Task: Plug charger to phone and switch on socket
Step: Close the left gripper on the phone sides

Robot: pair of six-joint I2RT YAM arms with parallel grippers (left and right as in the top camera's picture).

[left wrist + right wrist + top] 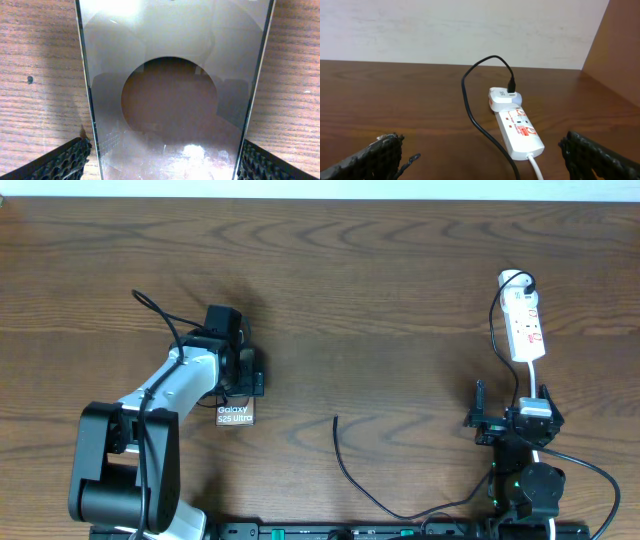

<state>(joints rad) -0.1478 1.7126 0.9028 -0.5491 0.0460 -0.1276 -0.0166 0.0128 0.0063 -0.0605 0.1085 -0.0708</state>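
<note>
The phone point(236, 416) lies on the table left of centre, its white "Galaxy" lettering showing below my left gripper point(238, 380); the rest is hidden under the gripper. In the left wrist view the phone point(170, 100) fills the space between the jaws. My left gripper point(165, 162) is open, and its black pads point(70, 160) stand right beside the phone's long edges. The white socket point(526, 325) lies at the far right. The charger point(350, 470) runs from it, and its free tip lies mid-table. My right gripper point(513, 420) hangs open just short of the socket point(520, 131), holding nothing.
A white plug point(502, 98) sits in the socket's far end with the black charger cable point(470, 107) looping out of it. The socket's white cord point(536, 167) runs back toward my right gripper point(487, 165). A wall stands behind the table's far edge.
</note>
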